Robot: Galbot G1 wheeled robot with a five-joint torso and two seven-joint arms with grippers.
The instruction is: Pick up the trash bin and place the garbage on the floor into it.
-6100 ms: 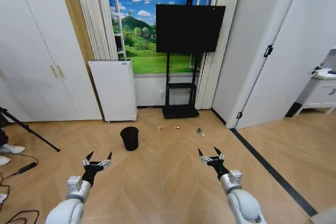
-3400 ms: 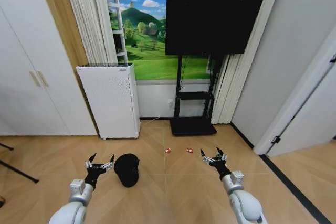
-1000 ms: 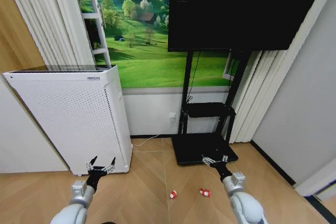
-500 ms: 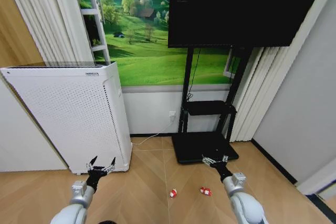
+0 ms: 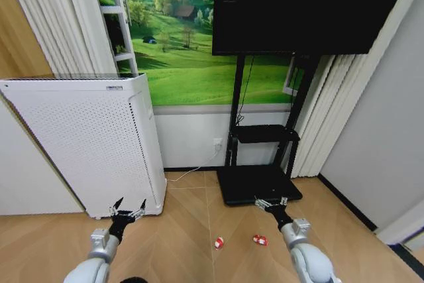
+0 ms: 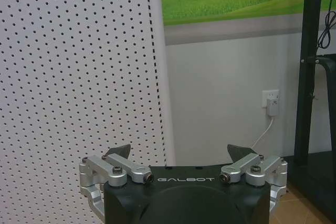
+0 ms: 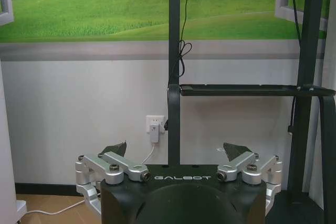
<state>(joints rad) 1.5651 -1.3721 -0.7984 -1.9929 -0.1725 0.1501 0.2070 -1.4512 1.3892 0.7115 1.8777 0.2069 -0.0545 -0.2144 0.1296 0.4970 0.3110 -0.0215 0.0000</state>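
A: From the head view, where do we stand?

B: Nothing is picked up yet, as far as we can judge. Our left gripper [image 5: 128, 205] hangs low in front of us with its fingers spread and nothing between them, near the foot of the tall white perforated appliance [image 5: 86, 144]. Our right gripper [image 5: 271, 202] is the same on the other side, spread and empty, in front of the flat black base of the TV stand [image 5: 258, 183].

A: And the garbage?

B: Two small red-and-white wrappers, one [image 5: 218, 242] and the other [image 5: 260, 240], lie on the tan herringbone wooden floor [image 5: 185, 230] between our arms, apart from both grippers. We see no bottle. A dark rounded sliver at the bottom edge, beside our left arm, may be the rim of the small round black plastic trash bin [image 5: 132, 280]; we cannot be sure.

A: Left wrist view?

B: The left gripper [image 6: 180, 151] is splayed wide, facing the appliance [image 6: 73, 77] and the white wall.

A: Right wrist view?

B: The right gripper [image 7: 175, 148] is also wide apart, holding nothing, facing the stand's black shelf [image 7: 252, 89].

A: So everything is left?

B: We judge so: the bin is to be lifted and the litter gathered.
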